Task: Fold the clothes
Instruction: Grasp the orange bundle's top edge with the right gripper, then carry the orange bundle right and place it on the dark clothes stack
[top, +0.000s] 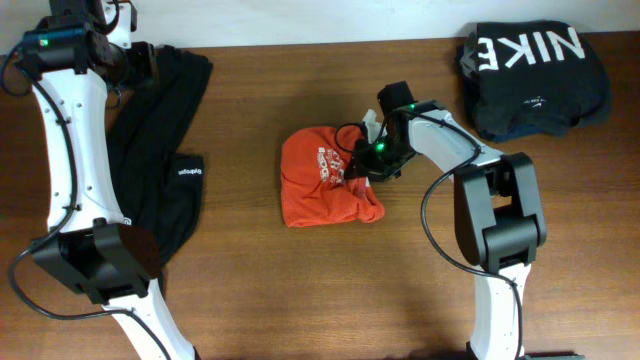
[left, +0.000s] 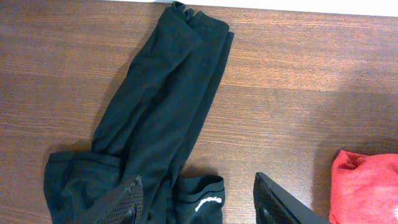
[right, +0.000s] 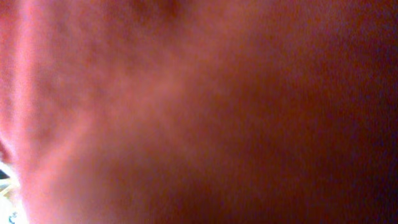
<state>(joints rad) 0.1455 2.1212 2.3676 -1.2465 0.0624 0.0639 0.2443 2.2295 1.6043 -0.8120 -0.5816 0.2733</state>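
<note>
**Overhead view.** The orange-red T-shirt (top: 325, 185) lies bunched at the centre of the worktop (top: 300, 290), with its white print facing up. The right tool (top: 366, 158) sits on the shirt's right edge. Whether its jaws are apart or clamped on cloth cannot be told here. The left tool (top: 140, 66) hangs at the far left over the long black garment (top: 165, 160), well apart from the shirt. A folded dark garment (top: 535, 75) with white lettering rests at the far right.

**Left wrist view.** The left tool's fingers (left: 280, 202) stand apart and hold nothing, above the cuff end of the black garment. A corner of the shirt shows at lower right.

**Right wrist view.** Blurred orange-red cloth fills the frame, close against the lens. The fingers are hidden, so a grip is unconfirmed.

**Step in hand (judged).** The right tool is probably taking hold of the shirt's right edge to open the bundle. To do this well, it should pinch one layer at a hem or sleeve rather than a thick wad. It should lift only enough to free that layer, then draw it outward flat so the whole bundle does not drag. The left tool could pin the opposite edge.
</note>
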